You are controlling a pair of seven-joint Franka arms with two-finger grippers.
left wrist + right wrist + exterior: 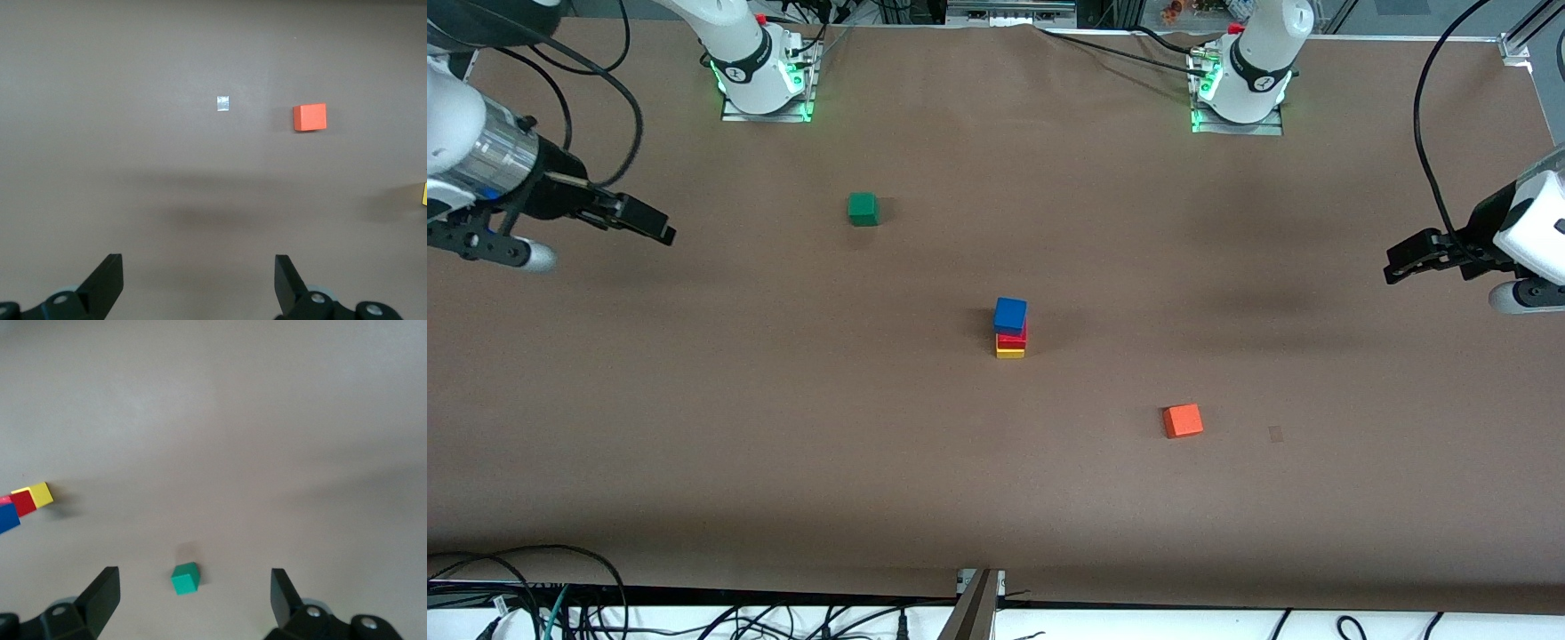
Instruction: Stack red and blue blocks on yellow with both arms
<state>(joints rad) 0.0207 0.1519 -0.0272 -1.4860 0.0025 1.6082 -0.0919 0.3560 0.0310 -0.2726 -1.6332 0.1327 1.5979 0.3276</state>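
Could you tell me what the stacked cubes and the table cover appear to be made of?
Blue cube, red cube and yellow cube: probably painted wood or hard plastic; flat, even colour, crisp edges, no gloss. I cannot tell which. Table cover: looks like matte brown paper or thin sheet, judging by its smooth, flat surface and straight edge near the arm bases.

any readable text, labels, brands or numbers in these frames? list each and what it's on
None readable.
Dark marks on the arm bases' joint discs: too small to read.
Blue cube, red cube, yellow cube, green cube, orange cube: plain, no markings.
Small pale patch on the table: blank.
Left gripper, right gripper: no visible lettering.
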